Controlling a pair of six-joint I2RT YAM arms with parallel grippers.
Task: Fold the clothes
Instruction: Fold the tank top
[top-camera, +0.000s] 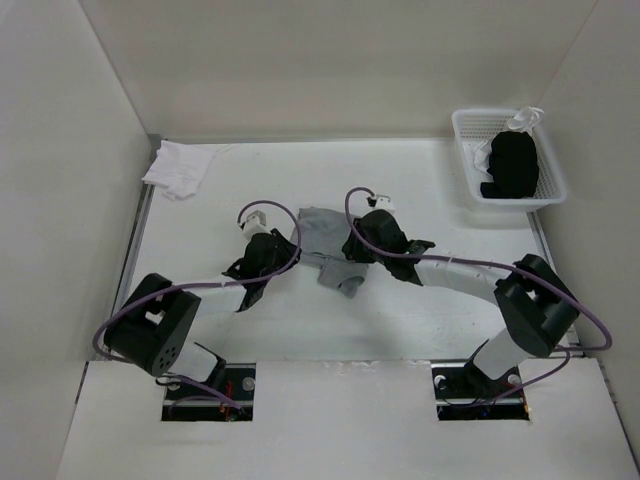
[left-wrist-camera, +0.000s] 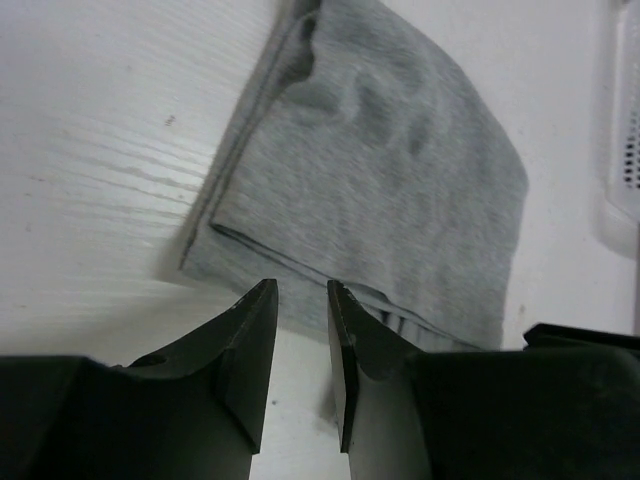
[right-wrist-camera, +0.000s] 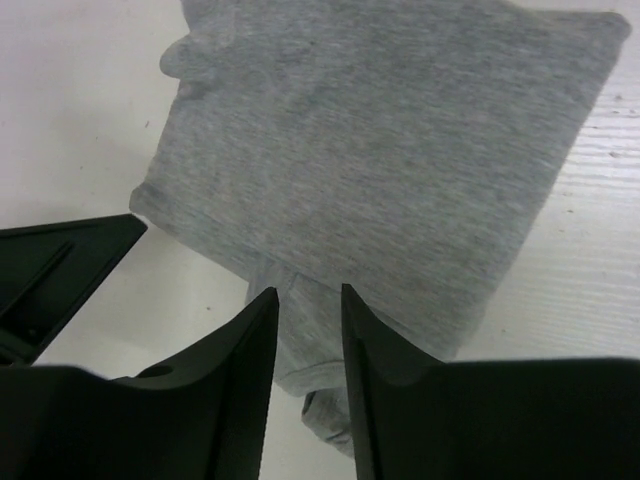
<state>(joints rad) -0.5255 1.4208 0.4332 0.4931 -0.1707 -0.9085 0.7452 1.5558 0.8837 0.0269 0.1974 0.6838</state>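
At the middle of the white surface (top-camera: 400, 180), the grey tank top (top-camera: 322, 240) lay folded into a compact block between both arms. The left hand (left-wrist-camera: 302, 292) hung part-open and empty at its near edge. The right hand (right-wrist-camera: 308, 295), likewise parted, gripped nothing above its trailing end, probably to tidy it. Bare surface ringed the fold.

Top (top-camera: 322, 240) lies mid-table (top-camera: 420, 310), left gripper (top-camera: 272, 258) at its 8 o'clock, right gripper (top-camera: 355, 250) at 3. Cloth (top-camera: 178, 168) at 10; basket (top-camera: 462, 150) at 2, garment (top-camera: 515, 165) inside.
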